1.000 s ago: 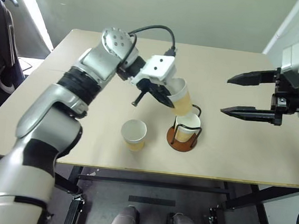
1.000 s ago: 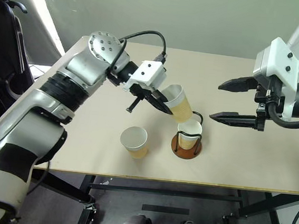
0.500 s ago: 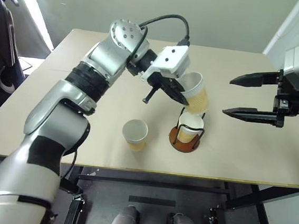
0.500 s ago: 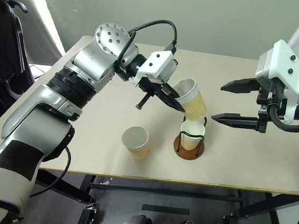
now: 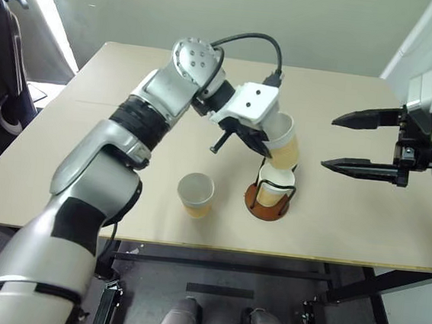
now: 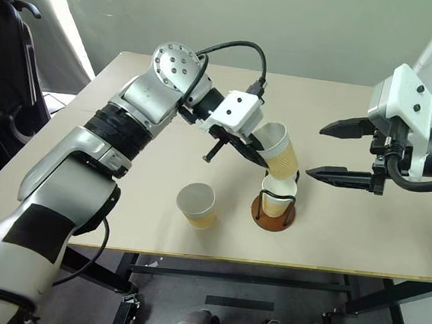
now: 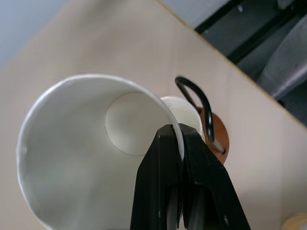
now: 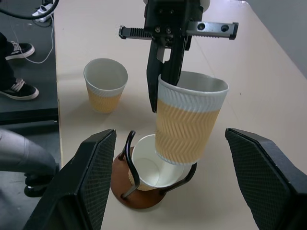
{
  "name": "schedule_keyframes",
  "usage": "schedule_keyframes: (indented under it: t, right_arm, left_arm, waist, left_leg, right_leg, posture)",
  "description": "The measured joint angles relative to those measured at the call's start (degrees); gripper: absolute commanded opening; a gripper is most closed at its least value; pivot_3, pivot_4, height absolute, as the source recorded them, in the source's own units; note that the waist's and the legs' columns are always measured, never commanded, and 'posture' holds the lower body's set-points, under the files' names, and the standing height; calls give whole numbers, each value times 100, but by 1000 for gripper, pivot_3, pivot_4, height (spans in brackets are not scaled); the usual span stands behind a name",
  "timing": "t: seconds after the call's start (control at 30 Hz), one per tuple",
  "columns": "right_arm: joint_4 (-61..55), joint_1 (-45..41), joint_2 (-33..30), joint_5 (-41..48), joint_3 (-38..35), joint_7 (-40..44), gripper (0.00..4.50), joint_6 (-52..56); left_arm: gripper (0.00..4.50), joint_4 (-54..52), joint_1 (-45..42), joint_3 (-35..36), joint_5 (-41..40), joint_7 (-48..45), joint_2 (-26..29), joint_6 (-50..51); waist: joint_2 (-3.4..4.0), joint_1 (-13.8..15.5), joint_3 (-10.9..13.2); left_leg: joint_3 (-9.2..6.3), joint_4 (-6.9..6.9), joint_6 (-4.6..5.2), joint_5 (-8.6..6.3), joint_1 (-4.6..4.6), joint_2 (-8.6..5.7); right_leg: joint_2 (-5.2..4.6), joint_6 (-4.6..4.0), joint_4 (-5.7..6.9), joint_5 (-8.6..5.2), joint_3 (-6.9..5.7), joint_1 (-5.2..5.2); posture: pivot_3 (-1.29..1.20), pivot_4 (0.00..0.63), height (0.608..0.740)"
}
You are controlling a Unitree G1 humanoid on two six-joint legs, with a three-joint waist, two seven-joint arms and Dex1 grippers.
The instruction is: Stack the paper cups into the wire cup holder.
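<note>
One paper cup [image 5: 283,140], pinched at its rim by the left gripper [image 5: 267,145], hangs tilted just above the cup [image 5: 273,185] seated in the wire cup holder [image 5: 267,200]; next, straighten and lower. Right gripper [image 5: 365,143] fingers spread.

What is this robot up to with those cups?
It is stacking paper cups in a wire holder. The left gripper pinches one cup by its rim, tilted just above a cup already in the holder. A third cup waits on the table. The right gripper hangs open nearby.
</note>
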Motion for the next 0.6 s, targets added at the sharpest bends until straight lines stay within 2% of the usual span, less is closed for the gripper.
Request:
schedule_keyframes:
  t: [0.13,0.43,0.6]
  right_arm:
    - [-15,34,0,0,-1,-30,3671,0]
    - [-78,70,0,50,-11,-96,3671,0]
    - [-79,70,1,53,-11,-133,3671,0]
  left_arm:
    - [25,39,5,55,9,0,-73,-4]
    - [25,-245,126,-531,-149,0,276,-7]
    - [25,-189,127,-546,-149,0,206,-122]
  waist:
    - [0,1,0]
    - [0,1,0]
    - [0,12,0]
  left_leg:
    - [-1,0,0,0,0,1]
    - [-1,2,0,0,0,2]
    - [-2,2,1,-1,0,0]
  right_leg:
    - [-1,1,0,0,1,0]
    - [0,3,1,1,1,0]
    - [-2,4,0,2,1,1]
  posture:
    - [0,150,740]
    - [0,150,740]
    - [0,150,740]
